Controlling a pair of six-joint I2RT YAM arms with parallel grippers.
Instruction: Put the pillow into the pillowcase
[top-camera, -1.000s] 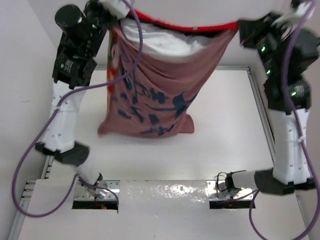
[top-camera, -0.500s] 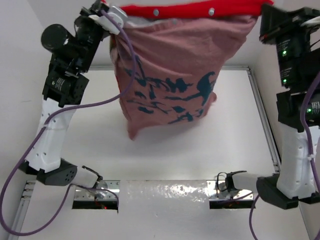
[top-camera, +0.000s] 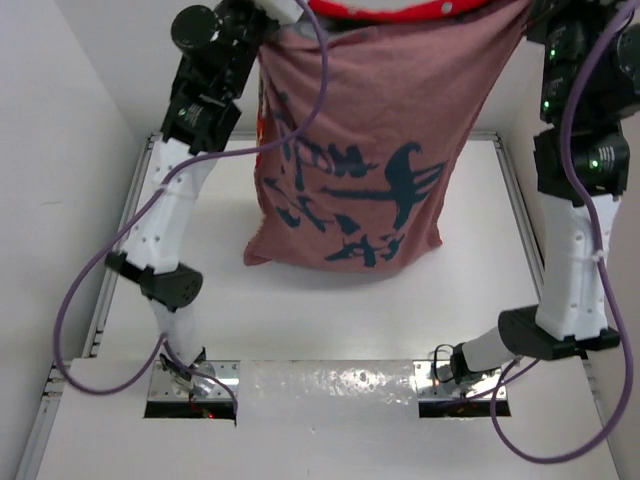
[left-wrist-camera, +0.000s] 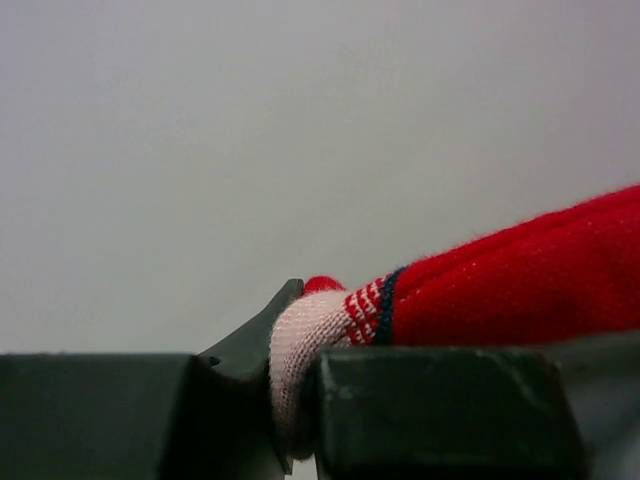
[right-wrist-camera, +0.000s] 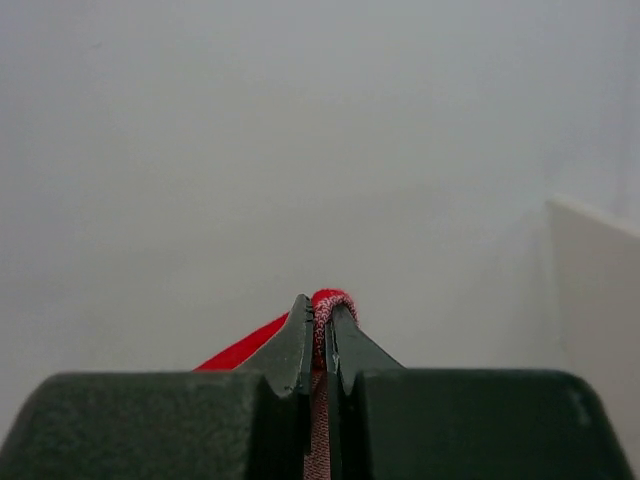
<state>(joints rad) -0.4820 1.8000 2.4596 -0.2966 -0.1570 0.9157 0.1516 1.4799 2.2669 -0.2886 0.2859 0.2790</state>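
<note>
Left fingers (left-wrist-camera: 294, 385) and right fingers (right-wrist-camera: 320, 330) clenched on pillowcase (top-camera: 350, 170) hem, hoisted higher. Pillow no longer shows, likely settled inside.

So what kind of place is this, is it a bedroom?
Probably not a bedroom, more likely a robot lab bench. There is a bare white table boxed in by plain white walls. A left arm and a right arm are bolted at its near edge, holding up a pillowcase.
</note>
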